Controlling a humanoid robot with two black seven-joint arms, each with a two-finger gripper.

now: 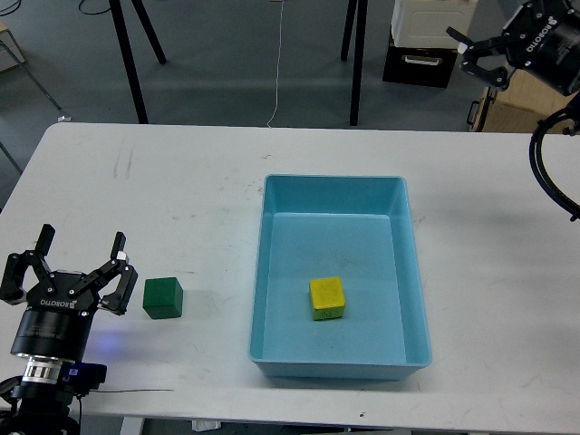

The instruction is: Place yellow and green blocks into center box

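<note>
A yellow block [327,298] lies on the floor of the light blue box [272,272] at the table's centre, nothing touching it. A green block [163,297] sits on the white table left of the box. My left gripper [77,263] is open and empty at the front left. Its fingers [118,249] stand just left of the green block, apart from it. My right gripper [467,53] is high at the top right corner, far from the box, with fingers spread and nothing between them.
The white table [181,181] ends at a far edge near the top of the view. Beyond it stand black stand legs [129,54], a black case [419,59] and a cardboard box [530,95] on the floor.
</note>
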